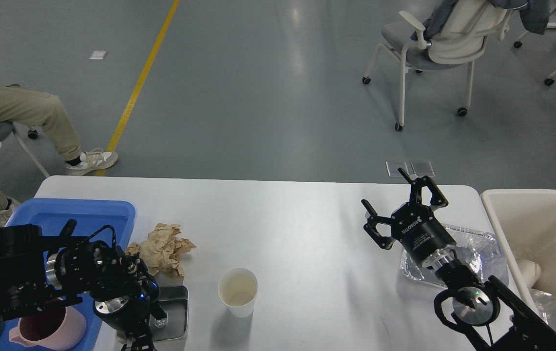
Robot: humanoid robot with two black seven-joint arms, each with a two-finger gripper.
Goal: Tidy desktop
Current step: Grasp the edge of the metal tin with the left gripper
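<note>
The white desktop (287, 219) carries a crumpled brown paper (162, 247), a white paper cup (238, 291) standing upright, and a small square steel tray (176, 306). My left gripper (137, 340) hangs over the steel tray's left part, pointing almost straight down; its fingers are dark and cut off by the frame. My right gripper (391, 196) stands open above the table's right side, empty, just left of a crinkled foil container (477, 246).
A blue tray (90, 212) at the left holds a pink mug (44, 329). A cream bin (546, 229) stands off the table's right edge, with another foil piece (553, 312) inside it. Chairs and a seated person are beyond the table.
</note>
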